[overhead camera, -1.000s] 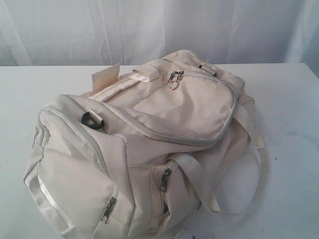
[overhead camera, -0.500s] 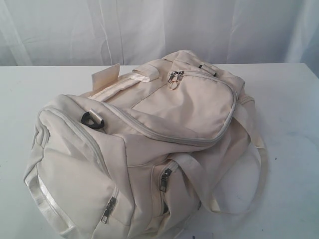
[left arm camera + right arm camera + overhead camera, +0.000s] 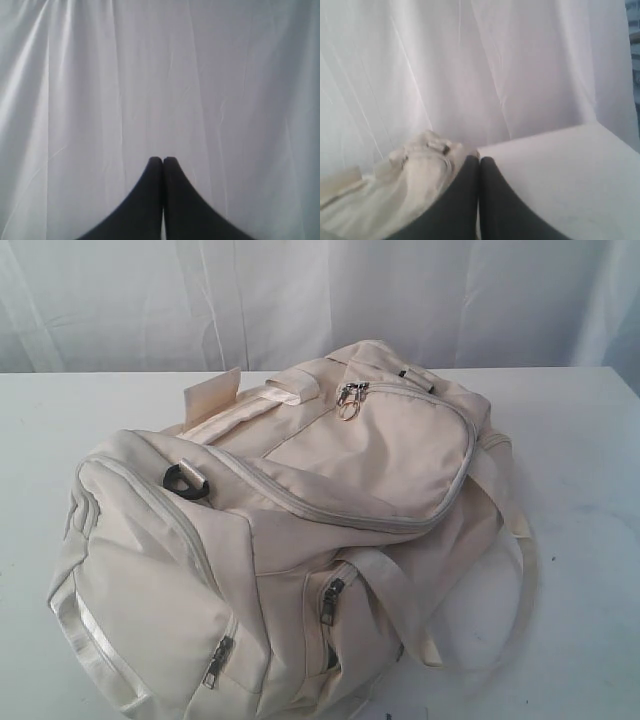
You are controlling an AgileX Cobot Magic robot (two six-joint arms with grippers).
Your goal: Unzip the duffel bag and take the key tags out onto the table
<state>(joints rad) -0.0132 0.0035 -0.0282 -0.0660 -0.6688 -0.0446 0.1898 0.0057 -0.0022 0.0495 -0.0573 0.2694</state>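
Note:
The cream-beige duffel bag [image 3: 300, 530] lies zipped shut on the white table [image 3: 580, 460], filling the middle and left of the exterior view. Its main zipper pulls [image 3: 349, 395] sit together at the bag's far end, and a black D-ring [image 3: 184, 480] shows near its left end. The key tags are hidden. Neither arm appears in the exterior view. My left gripper [image 3: 163, 160] is shut with nothing in it and faces only white curtain. My right gripper [image 3: 479, 159] is shut and empty, with the duffel bag [image 3: 395, 185] blurred beyond one finger and the table [image 3: 560, 170] beyond the other.
A white curtain [image 3: 320, 300] hangs behind the table's far edge. Two side-pocket zippers [image 3: 330, 598] face the camera. A webbing strap [image 3: 520, 540] loops onto the tabletop right of the bag. Bare tabletop lies to the right and far left of the bag.

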